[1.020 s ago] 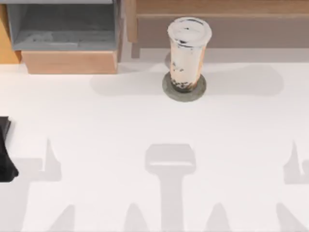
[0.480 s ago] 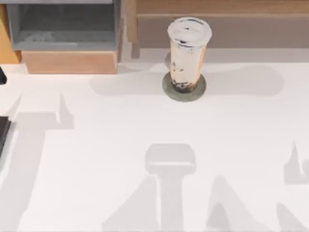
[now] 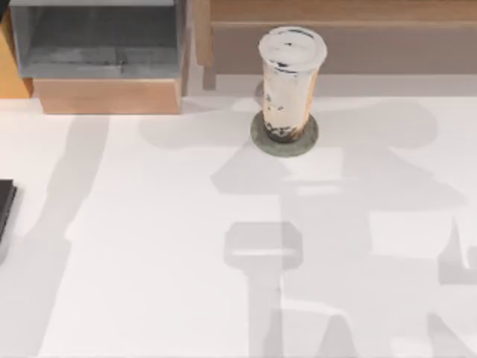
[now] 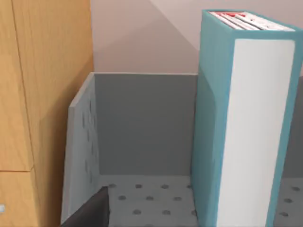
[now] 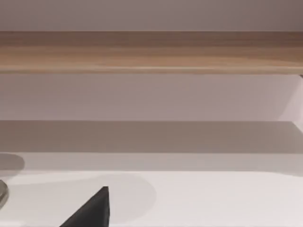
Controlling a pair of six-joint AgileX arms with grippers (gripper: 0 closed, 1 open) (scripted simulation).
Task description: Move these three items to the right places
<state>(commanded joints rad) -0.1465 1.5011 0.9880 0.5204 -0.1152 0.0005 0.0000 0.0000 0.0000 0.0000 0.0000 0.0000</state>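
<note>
Top view: you see the cup (image 3: 290, 83) standing upright on the coaster (image 3: 284, 134), near the back of the white table (image 3: 164, 246), about the middle from left to right. The cup has a white lid, beige tea and dark pearls at the bottom. The grey coaster peeks out all around the cup's base. Behind the cup runs a long wooden shelf (image 3: 335, 15). At the back left sits a grey bin (image 3: 97, 41) with a wooden block (image 3: 108, 95) in front of it. A small dark thing (image 3: 4, 205) shows at the table's left edge; you cannot tell what it is. Grey shadows lie across the table.

Left wrist view: you look into the grey bin (image 4: 142, 123), whose floor has small dots. A teal book (image 4: 246, 118) with a white side stands upright in it. A wooden wall (image 4: 42, 94) is just beside the bin. A dark tip of the left tool (image 4: 92, 213) shows at the edge, and you cannot tell if this tool is open or closed.

Right wrist view: you see the wooden shelf (image 5: 151, 51) over the white table (image 5: 213, 198). A sliver of the coaster (image 5: 2, 191) shows at the edge. A dark tip of the right tool (image 5: 92, 210) shows low down, and you cannot tell if it is open or closed.
</note>
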